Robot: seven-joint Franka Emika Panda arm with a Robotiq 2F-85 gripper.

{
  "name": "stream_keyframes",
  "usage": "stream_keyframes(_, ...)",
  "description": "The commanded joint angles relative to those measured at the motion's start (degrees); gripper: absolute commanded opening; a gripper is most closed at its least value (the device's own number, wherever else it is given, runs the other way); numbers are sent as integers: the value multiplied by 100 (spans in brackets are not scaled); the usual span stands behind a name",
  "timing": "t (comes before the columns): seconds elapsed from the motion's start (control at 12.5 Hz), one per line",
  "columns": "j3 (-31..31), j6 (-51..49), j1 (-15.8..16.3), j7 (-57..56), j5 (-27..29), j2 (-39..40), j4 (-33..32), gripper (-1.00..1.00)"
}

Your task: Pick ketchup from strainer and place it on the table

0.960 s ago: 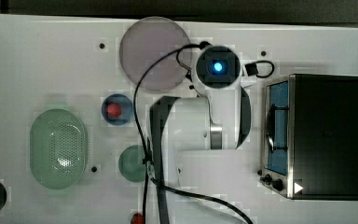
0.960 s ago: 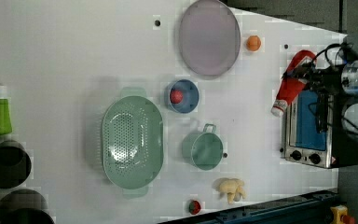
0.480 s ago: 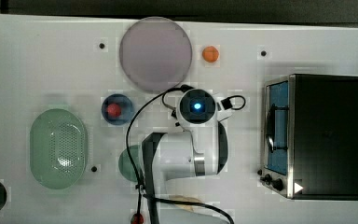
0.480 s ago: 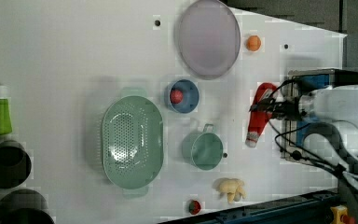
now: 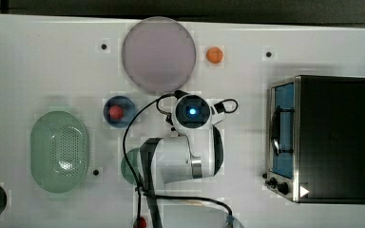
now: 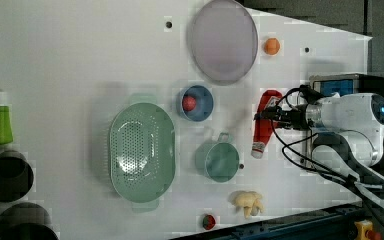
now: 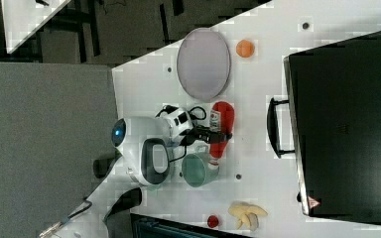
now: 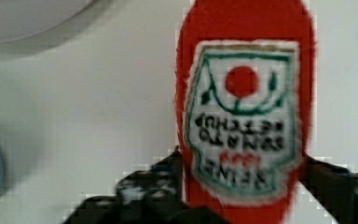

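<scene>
Ketchup (image 8: pixel 244 116) lies between fingers (image 8: pixel 328 179).

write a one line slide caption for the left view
Gripper at the ketchup above the table, the strainer empty.

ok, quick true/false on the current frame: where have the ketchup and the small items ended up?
1. The strainer has nothing in it. True.
2. The ketchup lies on the grey-lilac plate. False: it is between the fingers above the table, on the left view's right of the teal pot, clear of the plate.
3. The small red fruit sits in the blue bowl. True.
4. The orange ball is inside the teal pot. False: it rests on the table beside the plate.
5. The ketchup's white cap points toward the plate. False: in the left view the cap end points away from it.
</scene>
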Motion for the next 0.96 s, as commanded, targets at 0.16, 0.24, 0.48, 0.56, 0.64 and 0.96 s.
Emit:
stream_keyframes(0.16,-39,-11,-45,-202,-10,-226,224,100)
stream_keyframes(0.24,-27,-95,-41,-161,-5,-389,349,100)
stream_keyframes(0.48,-4,-779,-30,245,319,-871,886,100)
stream_keyframes(0.56,6,-1144,-30,342,578,-1000,1117,100)
stream_keyframes(0.64,18,-1525,-29,358,866,-1115,1387,100)
stream_keyframes(0.96,49,-3211,-23,920,1319,-1351,2792,100)
